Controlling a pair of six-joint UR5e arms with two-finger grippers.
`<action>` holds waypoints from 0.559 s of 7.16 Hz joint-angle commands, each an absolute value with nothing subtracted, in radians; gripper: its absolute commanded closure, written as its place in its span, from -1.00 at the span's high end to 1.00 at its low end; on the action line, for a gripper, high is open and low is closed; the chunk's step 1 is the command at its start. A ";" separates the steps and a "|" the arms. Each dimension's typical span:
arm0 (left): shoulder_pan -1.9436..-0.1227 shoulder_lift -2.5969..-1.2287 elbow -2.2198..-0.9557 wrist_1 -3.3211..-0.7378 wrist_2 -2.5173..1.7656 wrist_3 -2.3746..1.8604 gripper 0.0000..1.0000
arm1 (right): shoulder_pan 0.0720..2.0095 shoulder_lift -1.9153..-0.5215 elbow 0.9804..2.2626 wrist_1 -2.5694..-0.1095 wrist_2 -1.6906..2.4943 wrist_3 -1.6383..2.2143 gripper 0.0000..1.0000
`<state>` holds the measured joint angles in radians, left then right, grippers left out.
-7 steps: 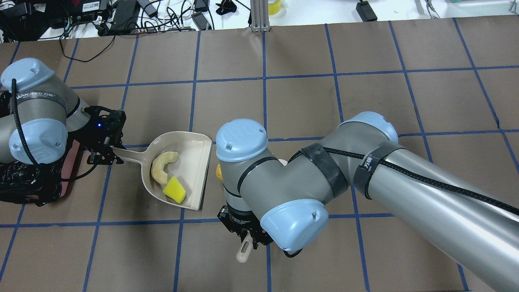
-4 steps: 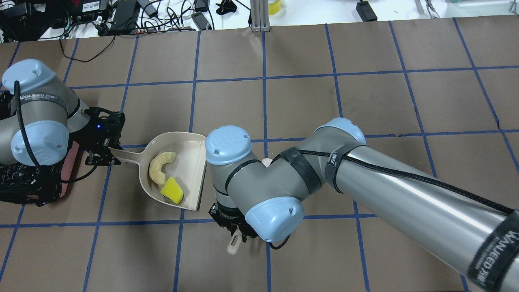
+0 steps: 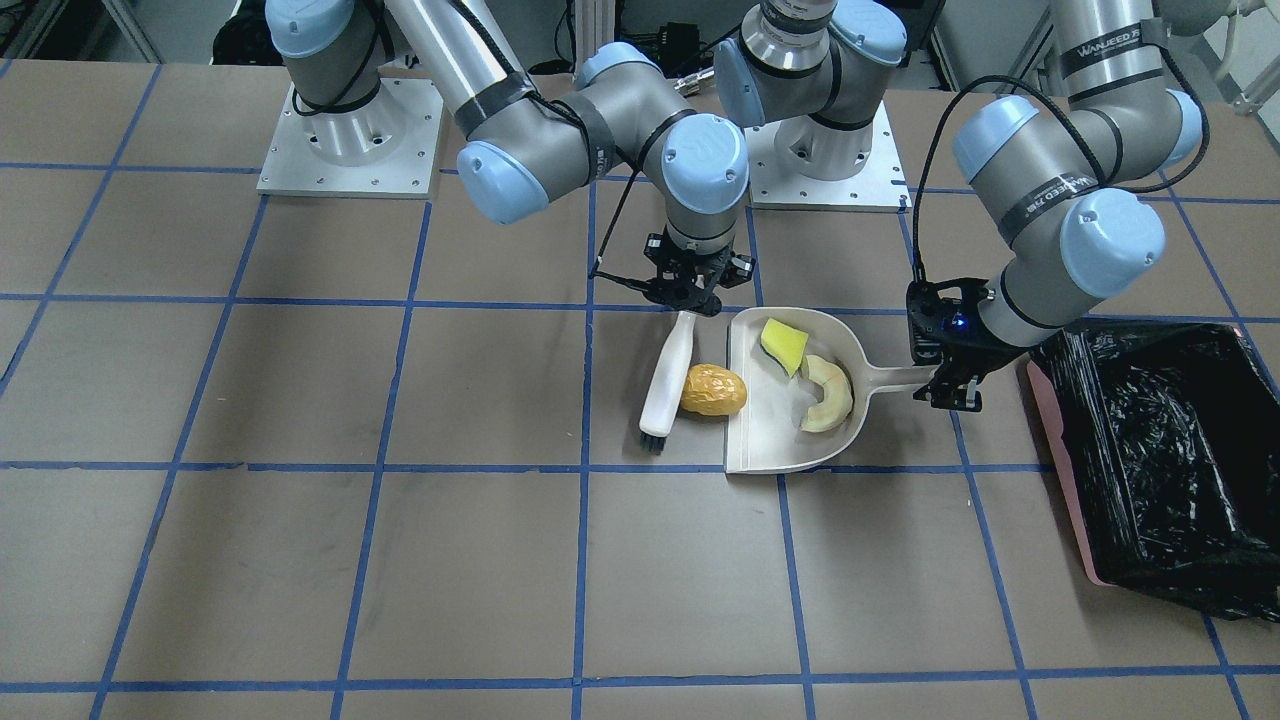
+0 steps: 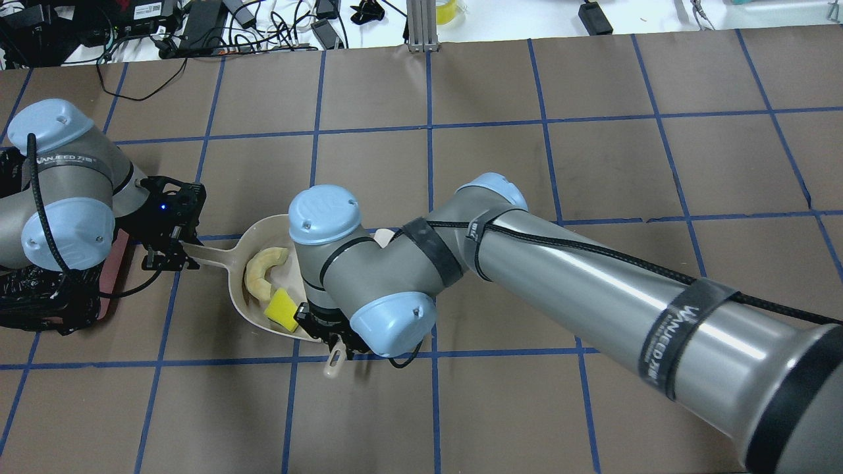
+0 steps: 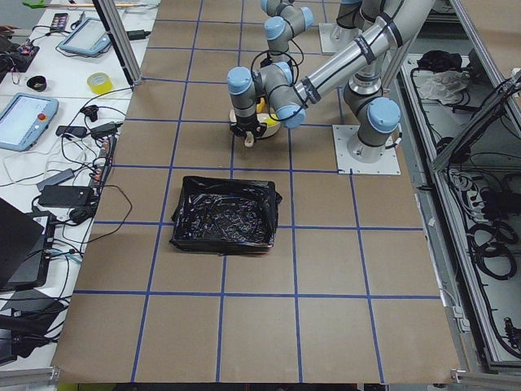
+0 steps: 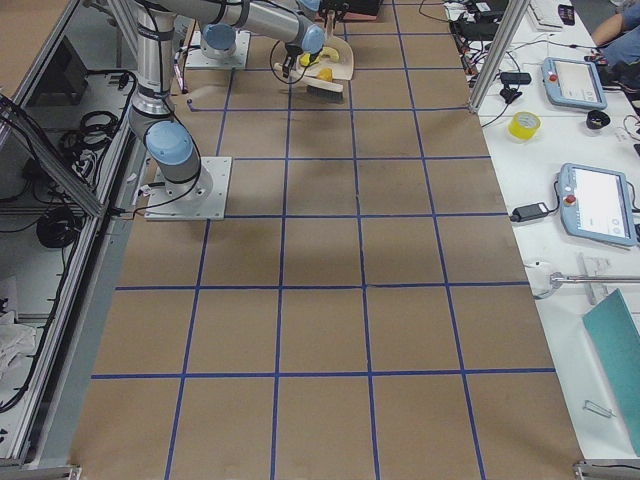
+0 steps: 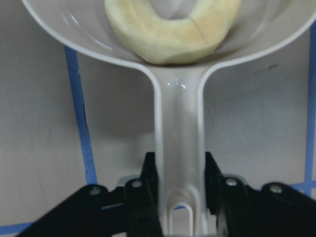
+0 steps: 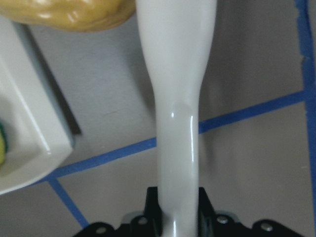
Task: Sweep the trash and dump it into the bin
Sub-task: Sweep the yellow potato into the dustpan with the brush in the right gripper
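Note:
The off-white dustpan (image 3: 775,440) holds the cream crescent slice (image 3: 828,393) and the yellow-green wedge (image 3: 784,344). My left gripper (image 3: 945,385) is shut on the dustpan's handle (image 7: 180,143). My right gripper (image 3: 690,300) is shut on the handle of a white brush (image 3: 668,368). The orange-yellow lump (image 3: 713,390) lies on the table between the brush and the pan's open edge. In the overhead view my right arm hides the lump. The bin (image 3: 1150,450), lined with a black bag, stands beside my left arm.
The bin's pink rim (image 3: 1062,480) is close to my left wrist. Cables and boxes (image 4: 197,26) lie beyond the table's far edge. Both arm bases (image 3: 350,140) stand at the table's robot side.
My right arm has swung left with the brush and now covers the pan's open edge in the overhead view. The lump beside it is now hidden. The left gripper barely moved.

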<state>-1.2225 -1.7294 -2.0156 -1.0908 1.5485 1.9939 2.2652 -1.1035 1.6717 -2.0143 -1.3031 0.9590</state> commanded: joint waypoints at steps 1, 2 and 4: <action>-1.224 -1.729 -2.014 -1.091 1.548 1.987 -1.00 | 2.344 -0.976 1.466 -1.987 -1.296 0.936 -1.00; -1.224 -1.729 -2.014 -1.089 1.548 1.987 -1.00 | 2.350 -0.951 1.413 -1.982 -1.296 0.936 -1.00; -1.224 -1.729 -2.011 -1.089 1.548 1.988 -1.00 | 2.349 -0.966 1.416 -1.858 -1.343 0.917 -1.00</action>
<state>-1.2241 -1.7289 -2.0132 -1.0893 1.5478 1.9877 2.3469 -0.9632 1.4238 -1.9266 -1.3158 0.9301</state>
